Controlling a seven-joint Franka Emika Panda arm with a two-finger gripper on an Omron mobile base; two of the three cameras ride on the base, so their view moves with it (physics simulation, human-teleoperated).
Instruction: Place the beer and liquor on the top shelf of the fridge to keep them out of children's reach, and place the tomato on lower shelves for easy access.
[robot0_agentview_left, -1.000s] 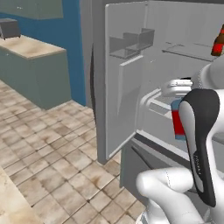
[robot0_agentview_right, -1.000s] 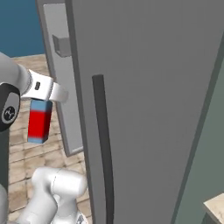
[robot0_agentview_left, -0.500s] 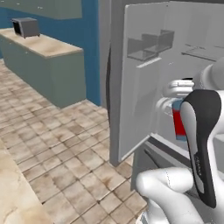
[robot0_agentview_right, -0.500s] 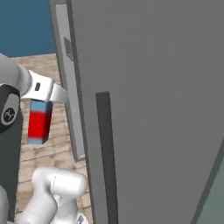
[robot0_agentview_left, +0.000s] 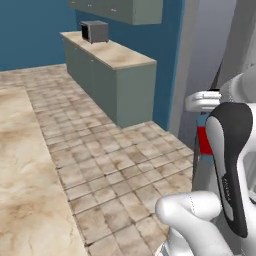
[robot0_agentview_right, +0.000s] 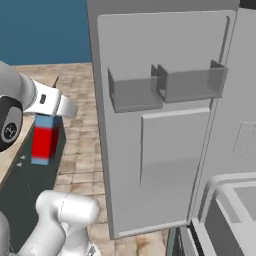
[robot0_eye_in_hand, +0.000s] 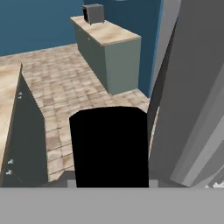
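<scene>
While the liquor (robot0_agentview_right: 45, 139) hangs at the left of the right base view beside the open fridge (robot0_agentview_right: 160, 125), the fingers pinch it under its black cap (robot0_eye_in_hand: 109, 146), a sound hold since glass is rigid, slick, weighty and breakable.

The squat square bottle with blue glass above and below a wide red band (robot0_agentview_right: 45, 139) is showing a black cap (robot0_eye_in_hand: 109, 146) just ahead of the fingers. Beside it, the tall fridge door (robot0_agentview_right: 160, 150) is showing pale grey, its clear bins (robot0_agentview_right: 165, 87) smoky grey. Beyond, beige mottled floor tiles (robot0_agentview_left: 100, 165) are meeting a deep blue wall (robot0_agentview_left: 30, 30), and grey-green cupboards (robot0_agentview_left: 107, 90) are carrying a marbled beige top.
</scene>
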